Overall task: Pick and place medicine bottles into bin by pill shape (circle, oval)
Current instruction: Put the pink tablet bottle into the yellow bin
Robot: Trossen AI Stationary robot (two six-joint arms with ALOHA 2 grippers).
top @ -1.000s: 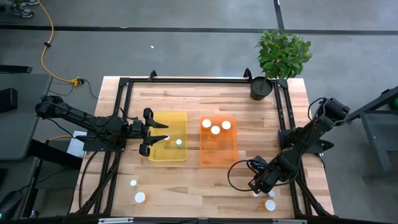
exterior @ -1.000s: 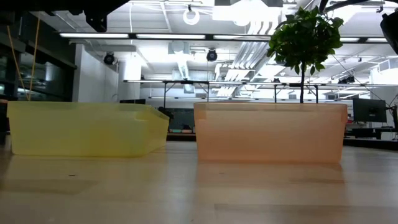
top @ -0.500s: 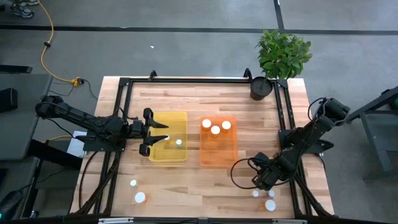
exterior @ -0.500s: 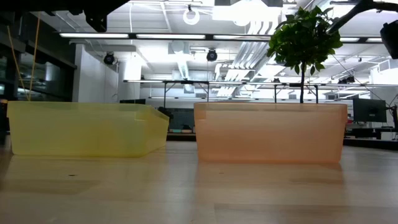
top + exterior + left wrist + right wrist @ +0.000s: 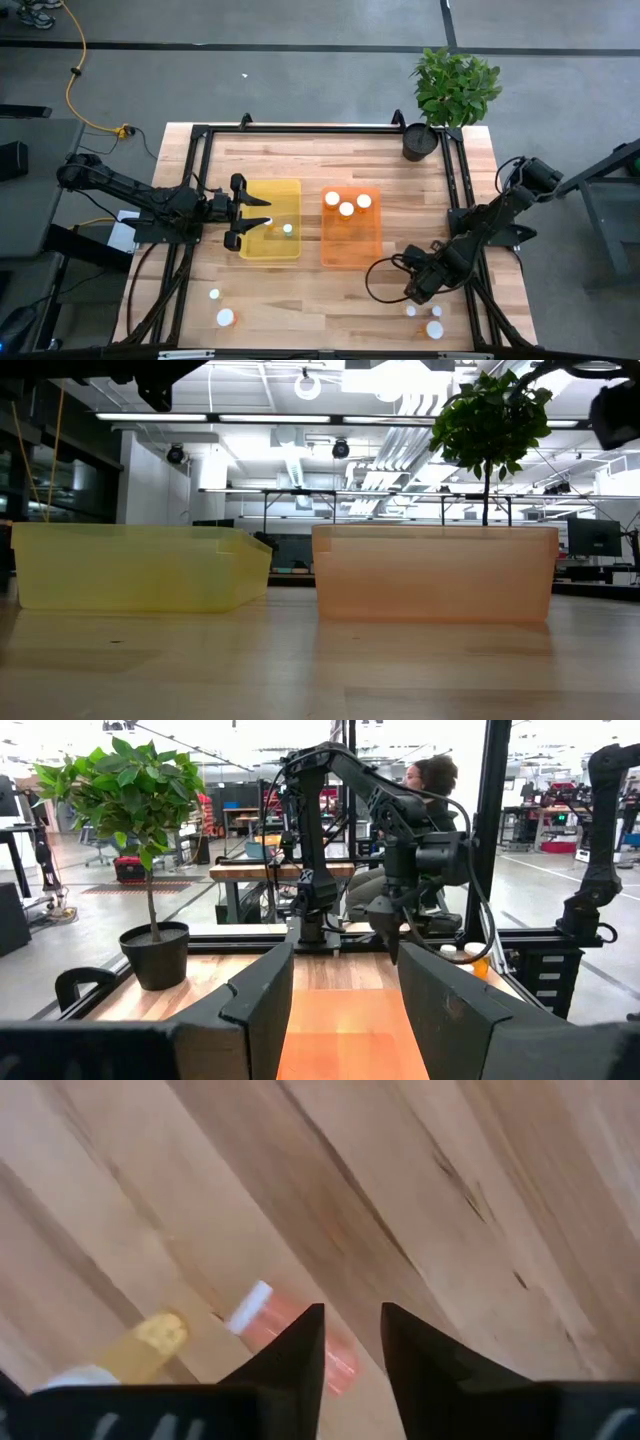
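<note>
Three white-capped medicine bottles [image 5: 346,207] stand in the orange bin [image 5: 350,250]. Two more [image 5: 287,229] are in the yellow bin [image 5: 270,250]. Three bottles [image 5: 434,328] stand near the table's near right corner and two [image 5: 226,317] near the near left. My right gripper [image 5: 413,291] hangs just beyond the near-right group, its fingers [image 5: 300,1345] narrowly open and empty. In its wrist view an orange bottle with a white cap [image 5: 262,1318] lies on its side on the wood, partly behind one finger, beside an amber bottle [image 5: 140,1345]. My left gripper [image 5: 256,212] is open and empty over the yellow bin's left wall.
A black pot with a green plant [image 5: 421,140] stands at the far right corner. Black frame rails [image 5: 320,128] run along the table's far, left and right sides. A black cable loop [image 5: 385,275] hangs in the air beside my right gripper, near the orange bin's near right corner.
My right gripper has shifted a little toward the table's far edge, away from the three bottles at the near right, which stay in place. My left arm has kept still.
</note>
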